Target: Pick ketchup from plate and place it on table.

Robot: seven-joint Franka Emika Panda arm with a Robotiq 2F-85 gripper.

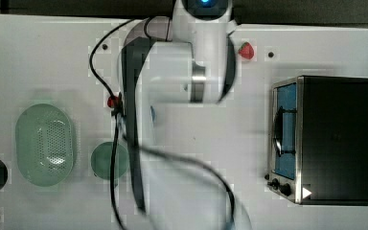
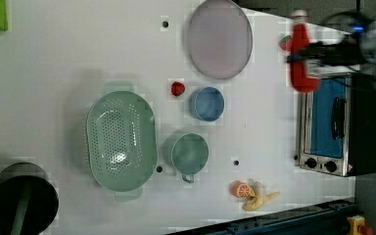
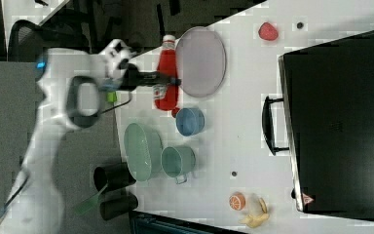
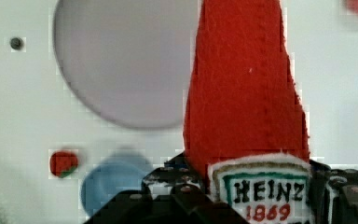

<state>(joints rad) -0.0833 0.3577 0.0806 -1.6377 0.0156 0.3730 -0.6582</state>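
The dark two-fingered hand [image 3: 168, 79] is clamped about halfway closed on the label band of the soft red ketchup bottle with a white cap [image 3: 166, 83], holding it up in the air clear of the white counter [image 2: 78, 58]. In the right view the bottle hangs just beside the bare round greyish-lilac plate [image 3: 202, 61], at its left edge. The small blue round dish [image 2: 206, 103] and a small red strawberry [image 2: 177, 88] sit near the plate.
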